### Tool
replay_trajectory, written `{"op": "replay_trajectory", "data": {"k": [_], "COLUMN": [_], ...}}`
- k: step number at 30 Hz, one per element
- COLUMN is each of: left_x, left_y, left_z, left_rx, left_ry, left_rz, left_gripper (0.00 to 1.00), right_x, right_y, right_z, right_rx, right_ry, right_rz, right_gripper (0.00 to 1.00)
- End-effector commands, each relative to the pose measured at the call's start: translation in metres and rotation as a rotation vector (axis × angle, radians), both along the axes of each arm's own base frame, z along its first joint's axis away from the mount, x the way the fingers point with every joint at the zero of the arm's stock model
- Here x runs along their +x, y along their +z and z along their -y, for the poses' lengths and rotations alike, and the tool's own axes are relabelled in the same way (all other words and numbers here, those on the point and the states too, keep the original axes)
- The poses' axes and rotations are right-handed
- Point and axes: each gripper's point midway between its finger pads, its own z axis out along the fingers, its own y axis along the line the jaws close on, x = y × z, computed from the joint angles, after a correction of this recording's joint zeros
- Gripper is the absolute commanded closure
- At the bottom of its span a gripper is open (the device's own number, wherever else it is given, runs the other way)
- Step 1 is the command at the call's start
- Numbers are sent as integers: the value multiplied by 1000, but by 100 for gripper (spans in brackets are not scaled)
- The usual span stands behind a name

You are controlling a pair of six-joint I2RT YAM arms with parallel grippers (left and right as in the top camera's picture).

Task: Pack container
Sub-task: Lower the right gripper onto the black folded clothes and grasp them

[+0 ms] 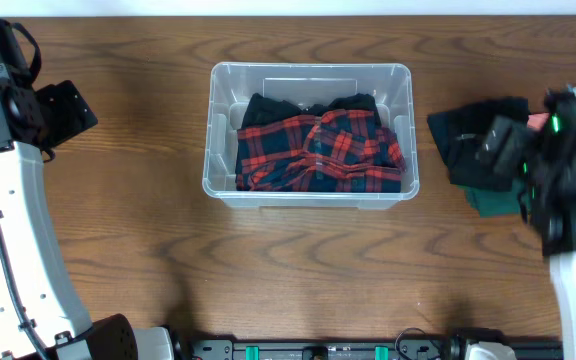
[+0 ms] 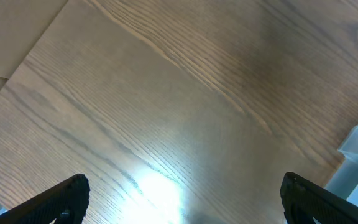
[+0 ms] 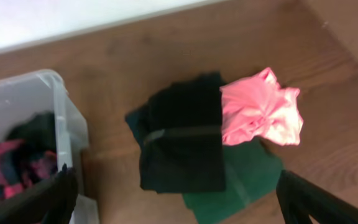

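**Item 1, container** (image 1: pixel 220 140). Clear plastic rectangular bin with rounded corners and a rimmed edge. It stands upright in the middle of the table (image 1: pixel 118 240), toward the far side, with its long side running left to right. No lid is on it.

**Item 2, plaid garment** (image 1: pixel 318 150). Red-and-black check cloth, crumpled, lying inside the container and covering most of its floor. A dark garment (image 1: pixel 268 106) shows beneath it along the far side.

**Item 3, black garment** (image 3: pixel 182 134). Folded, lying on the table to the right of the container, near it but not touching. It is the top of a small pile.

**Item 4, green garment** (image 3: pixel 238 183). Dark green and flat, under the black garment, sticking out at the pile's near right.

**Item 5, pink garment** (image 3: pixel 261 115). Bunched and glossy, lying against the right edge of the black garment and partly on the green one.

**Item 6, left gripper** (image 2: pixel 182 202). At the far left, over bare wood, left of the container and apart from it. One corner of the bin shows at the edge of its wrist view. The jaws are spread wide with nothing between them.

**Item 7, right gripper** (image 3: pixel 179 199). At the right, above the pile of garments. The jaws are spread wide and clamp nothing. The pile shows between the two fingertips. They do not touch the cloth.
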Motion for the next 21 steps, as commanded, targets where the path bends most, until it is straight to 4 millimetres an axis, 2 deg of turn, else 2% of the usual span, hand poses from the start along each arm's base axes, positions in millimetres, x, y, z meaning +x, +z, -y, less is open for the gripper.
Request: {"op": "replay_trajectory", "data": {"k": [1,3,7,11,16,21], "left_x": [-2,-2,-2,-2,-2,-2], "left_y": [2,2,2,2,2,2], "left_z": [-1,-1,-1,-1,-1,-1], "left_rx": [-1,-1,0,0,0,0], "left_ry": [19,19,20,20,20,20], "left_rz": [10,10,10,10,10,10], "left_gripper": [2,2,2,2,2,2], "right_x": [16,17,6,0,7,9], "right_y": [-10,-29,-69,-94,-112,-136], "right_z": [-5,-3,15,32,28,34], "right_rx": [26,62,181,254,308,321], "right_ry": [43,11,-171,-229,-49,-57], "right_rz": [-85,-153,-270,-329,-327,-353], "right_gripper": [1,1,1,2,1,1]}}
